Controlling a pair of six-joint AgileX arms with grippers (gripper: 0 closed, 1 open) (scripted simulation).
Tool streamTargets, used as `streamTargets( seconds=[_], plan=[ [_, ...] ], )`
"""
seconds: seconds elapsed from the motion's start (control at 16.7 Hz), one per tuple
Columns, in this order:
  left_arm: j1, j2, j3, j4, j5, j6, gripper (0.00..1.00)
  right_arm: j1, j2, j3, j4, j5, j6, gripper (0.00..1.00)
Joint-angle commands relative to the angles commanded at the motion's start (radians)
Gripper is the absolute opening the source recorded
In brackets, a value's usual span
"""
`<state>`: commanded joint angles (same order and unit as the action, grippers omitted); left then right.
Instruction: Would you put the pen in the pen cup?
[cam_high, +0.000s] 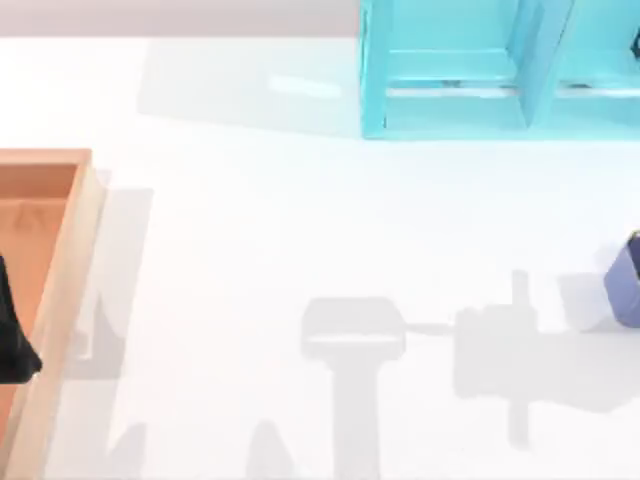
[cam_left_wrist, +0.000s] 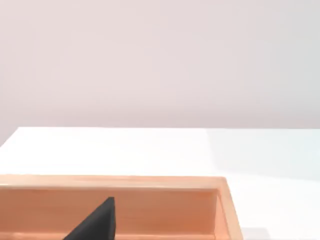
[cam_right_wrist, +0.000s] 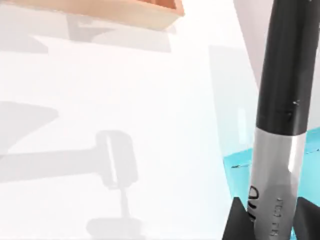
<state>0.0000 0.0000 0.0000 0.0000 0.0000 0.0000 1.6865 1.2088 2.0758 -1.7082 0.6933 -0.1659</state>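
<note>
pen: slim black barrel with a pale grey band carrying dark print, seen close in the right wrist view. It stands up out of the right gripper and runs on past the frame edge, high over the bench.
right gripper: two dark fingers sit on either side of the pen's grey band, clamped on it — the pen is held, not lying on anything.
pen cup: periwinkle-blue, straight-sided, on the bench at the far right edge of the top view, cut off by the frame. Well apart from the tray, nearer the front than the shelf unit.
left gripper: a dark shape over the wooden tray at the left edge of the top view; one dark finger tip pokes into the left wrist view above the tray floor. Cannot tell whether its fingers are apart or together.
wooden tray: orange-brown with a paler rim, left side of the bench.
shelf unit: translucent teal, back right of the bench, with upright dividers — a corner of it also sits behind the pen in the right wrist view.
bench: white, with soft grey arm shadows across the middle and front.
</note>
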Motion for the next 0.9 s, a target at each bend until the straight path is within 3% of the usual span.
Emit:
streamTargets(
  seconds=[0.48,0.9],
  plan=[
    [0.000,0.000,0.000,0.000,0.000,0.000,1.00,0.517,-0.913,-0.197,-0.151,0.392,0.010,0.00],
    [0.000,0.000,0.000,0.000,0.000,0.000,1.00,0.839,-1.462,-0.332,-0.146,0.641,-0.070,0.00]
  ],
)
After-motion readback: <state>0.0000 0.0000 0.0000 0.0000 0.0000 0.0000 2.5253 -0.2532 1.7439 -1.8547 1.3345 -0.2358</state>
